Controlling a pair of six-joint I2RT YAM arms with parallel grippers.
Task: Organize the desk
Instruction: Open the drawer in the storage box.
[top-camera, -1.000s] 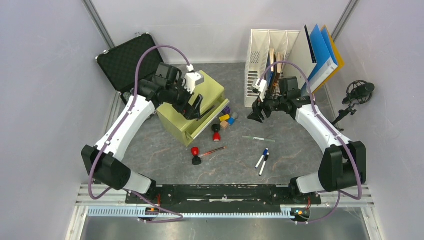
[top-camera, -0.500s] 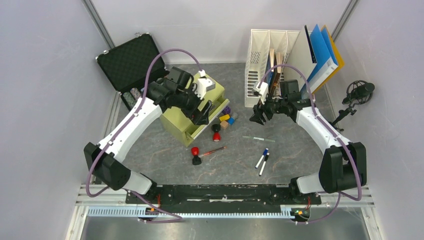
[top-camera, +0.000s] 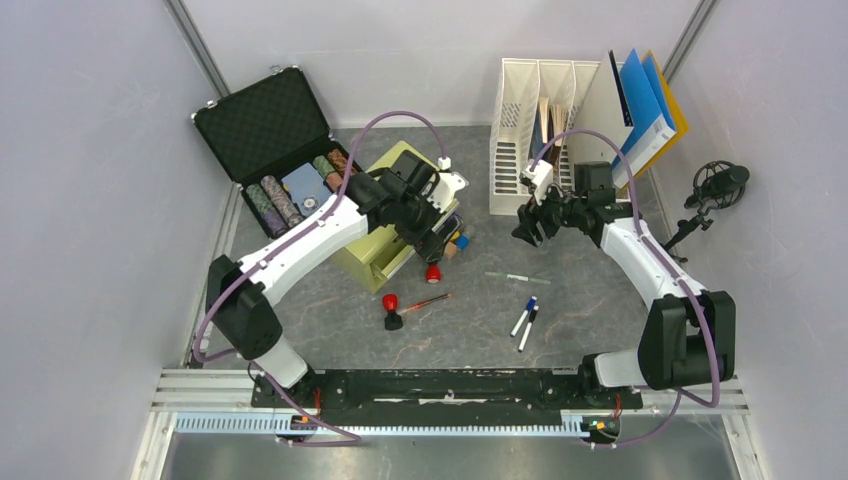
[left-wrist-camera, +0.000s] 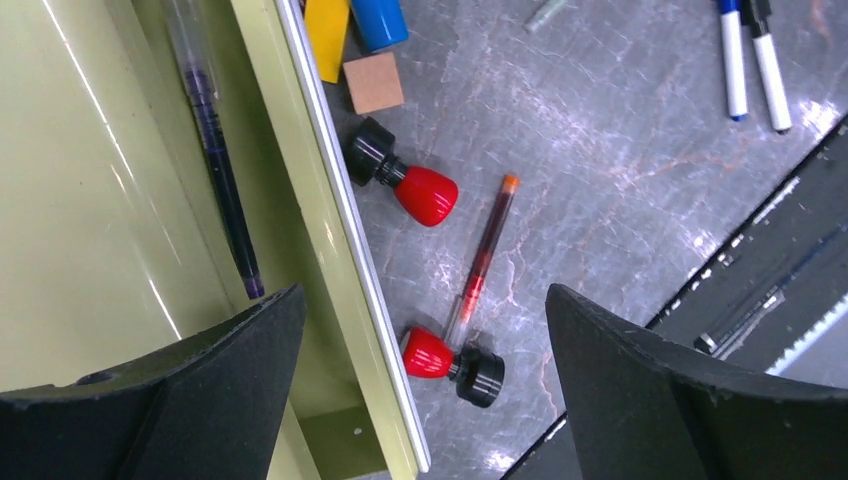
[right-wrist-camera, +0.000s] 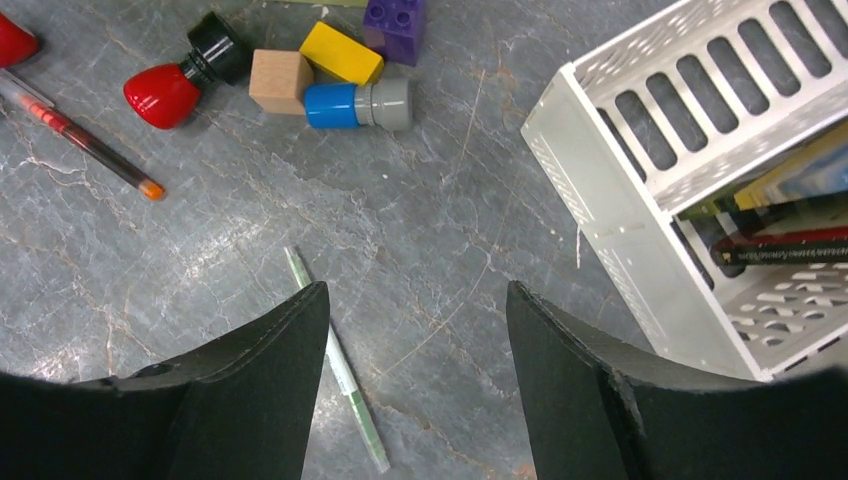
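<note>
The dark marbled desk (top-camera: 600, 300) carries a yellow-green cabinet (top-camera: 368, 256) with its drawer pulled out. My left gripper (top-camera: 437, 240) hangs open above the drawer's front edge (left-wrist-camera: 340, 250), nothing between its fingers. Below it lie a purple pen (left-wrist-camera: 215, 150) inside the drawer, two red stamps (left-wrist-camera: 425, 195) (left-wrist-camera: 432, 353) and a red pen (left-wrist-camera: 485, 255) on the desk. My right gripper (right-wrist-camera: 415, 300) is open and empty over bare desk, a green pen (right-wrist-camera: 335, 370) just in front of it. Coloured blocks (right-wrist-camera: 342, 52) sit beyond. Two markers (top-camera: 526, 322) lie nearer the front.
An open black case (top-camera: 260, 125) holding poker chips (top-camera: 275, 200) stands at the back left. A white file rack (right-wrist-camera: 620, 220) with books and blue folders (top-camera: 645, 110) is at the back right. A microphone on a stand (top-camera: 715, 190) is at the far right.
My left arm has swung right across the cabinet to the drawer's front, uncovering the chips in the case. My right gripper has shifted slightly right, still open.
</note>
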